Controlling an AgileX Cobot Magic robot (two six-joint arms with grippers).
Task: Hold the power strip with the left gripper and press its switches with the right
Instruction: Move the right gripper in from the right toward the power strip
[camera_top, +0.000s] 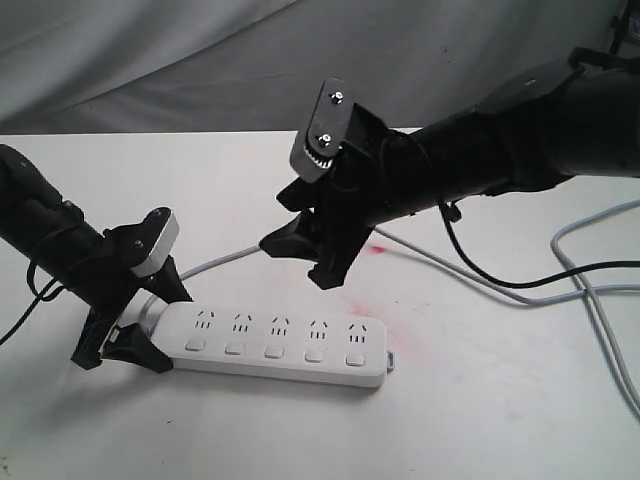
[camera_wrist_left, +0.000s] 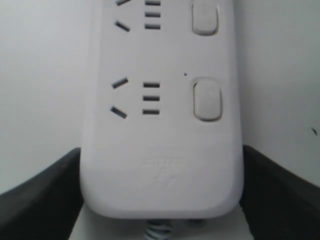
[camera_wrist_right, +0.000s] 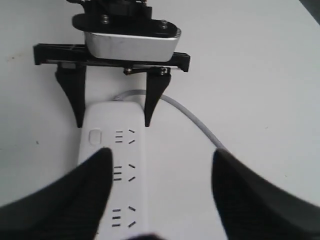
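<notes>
The white power strip (camera_top: 270, 345) lies flat on the white table, its five switches (camera_top: 273, 351) in a row along the near side. My left gripper (camera_top: 160, 322) straddles the strip's cord end. In the left wrist view its black fingers (camera_wrist_left: 40, 200) press against both sides of the strip (camera_wrist_left: 160, 150), next to the last switch (camera_wrist_left: 207, 100). My right gripper (camera_top: 298, 262) hovers open above the strip's middle, touching nothing. In the right wrist view its wide-spread fingertips (camera_wrist_right: 102, 155) hang over the strip (camera_wrist_right: 115, 170); one switch (camera_wrist_right: 95, 136) shows ahead.
The strip's grey cord (camera_top: 215, 262) curls away from the left end across the table. Loose grey cables (camera_top: 600, 300) lie at the right. A faint red stain (camera_top: 378, 247) marks the table behind the strip. A grey cloth backdrop rises behind.
</notes>
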